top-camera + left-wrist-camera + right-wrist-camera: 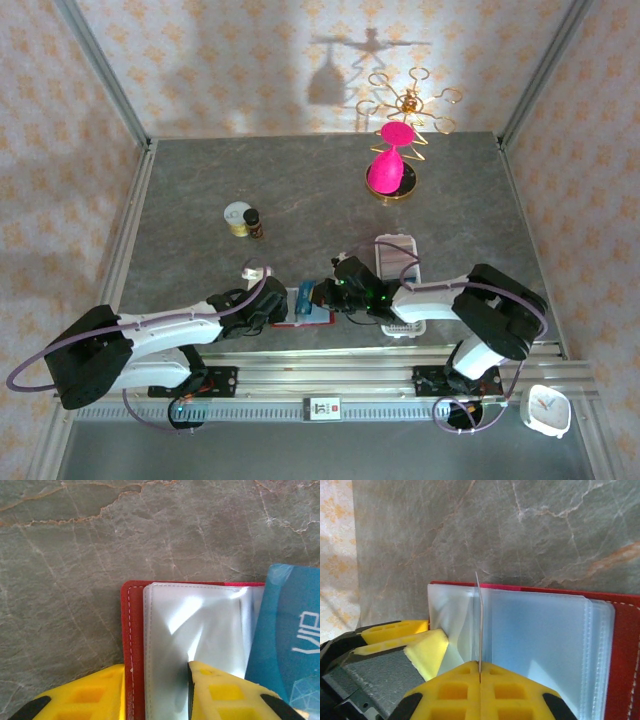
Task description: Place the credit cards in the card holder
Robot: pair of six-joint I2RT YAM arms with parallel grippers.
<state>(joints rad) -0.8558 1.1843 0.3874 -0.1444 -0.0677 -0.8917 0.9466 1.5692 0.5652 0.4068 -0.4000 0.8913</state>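
Top: card holder (pixel 300 323) open at 6 o'clock on table (pixel 300 180); L gripper (pixel 283 304) at its 10, R gripper (pixel 325 295) at its 1.

L wrist: fingers apart astride the red edge and clear sleeve (pixel 200 630); whether they're pinching, can't tell. Blue card (pixel 285 635) at 4 o'clock.

R wrist: jaws clamped on card, edge-on toward 12.

Risk: card edge misses sleeve mouth, buckles plastic, shoves holder.

The card holder (pixel 132 645) is red with white stitches and clear pockets. The credit card (pixel 287 630) is blue with white letters. The table (pixel 100 540) is grey with brown cracks like stone.
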